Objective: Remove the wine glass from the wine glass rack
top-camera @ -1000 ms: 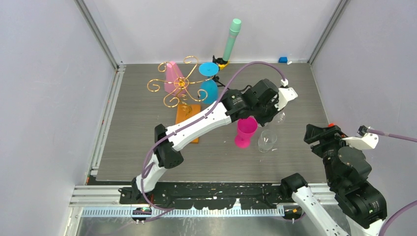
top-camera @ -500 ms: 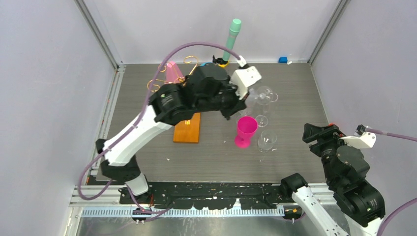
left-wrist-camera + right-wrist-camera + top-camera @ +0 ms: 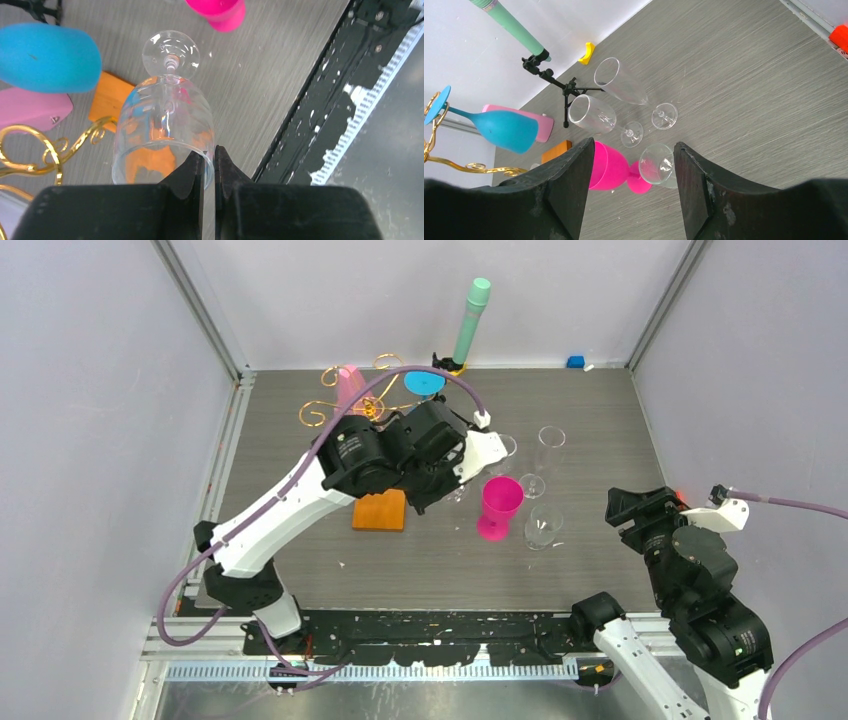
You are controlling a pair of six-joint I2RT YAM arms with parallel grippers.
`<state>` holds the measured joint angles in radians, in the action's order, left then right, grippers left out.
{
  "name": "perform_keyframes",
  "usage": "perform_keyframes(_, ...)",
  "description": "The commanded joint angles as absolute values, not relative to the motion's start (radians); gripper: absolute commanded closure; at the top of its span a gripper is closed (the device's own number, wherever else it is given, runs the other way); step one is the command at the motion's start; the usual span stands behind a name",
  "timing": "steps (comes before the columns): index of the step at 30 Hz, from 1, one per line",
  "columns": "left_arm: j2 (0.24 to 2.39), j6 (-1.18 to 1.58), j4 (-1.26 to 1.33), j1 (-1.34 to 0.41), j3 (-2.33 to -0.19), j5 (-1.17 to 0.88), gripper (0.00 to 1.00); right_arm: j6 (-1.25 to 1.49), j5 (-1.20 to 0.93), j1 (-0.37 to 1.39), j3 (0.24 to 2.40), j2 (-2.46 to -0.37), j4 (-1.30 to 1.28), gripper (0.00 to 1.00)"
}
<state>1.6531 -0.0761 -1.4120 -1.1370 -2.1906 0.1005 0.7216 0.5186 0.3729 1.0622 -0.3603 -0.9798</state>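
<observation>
The wine glass rack [image 3: 380, 511] stands at the back left of the table [image 3: 300, 540]. A pink glass [image 3: 347, 383] is at its far side and a blue glass [image 3: 506, 130] hangs from the gold wire by its foot. That foot was hidden by the arm half a second ago. Just right of the rack's wooden base [image 3: 107, 97], the left gripper [image 3: 209, 155] has its fingers all but closed on the rim of a clear wine glass [image 3: 165, 120]. The bowl and foot point away from the fingers, off the wire arms. Whether the foot touches the table cannot be told. Since the earlier frame this arm has moved left toward the rack and now covers more of the base. Farther right of the rack a magenta glass [image 3: 498, 505] stands with a clear stemmed glass [image 3: 591, 114], a flute [image 3: 621, 82] and another clear glass [image 3: 543, 525] around it. Well to the right of the rack, the right gripper [image 3: 633, 145] hangs with its jaws wide apart and nothing between them. It sits slightly nearer the rack than before.
</observation>
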Motion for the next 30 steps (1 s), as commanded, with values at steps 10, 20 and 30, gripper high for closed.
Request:
perform_keyframes(10, 1.87, -0.255, -1.56, -1.194, -2.175, 0.005, 1.0, 0.733, 0.529, 0.377, 1.066, -0.364, -0.94, 0.35)
perform_keyframes(20, 1.946, -0.302, -1.556, -1.195, -2.186, -0.078, 1.0, 0.73, 0.544, 0.377, 1.062, -0.341, -0.951, 0.35)
perform_keyframes(30, 1.991, -0.352, -1.545, -1.192, -2.187, -0.073, 1.0, 0.746, 0.526, 0.377, 1.059, -0.341, -0.948, 0.35)
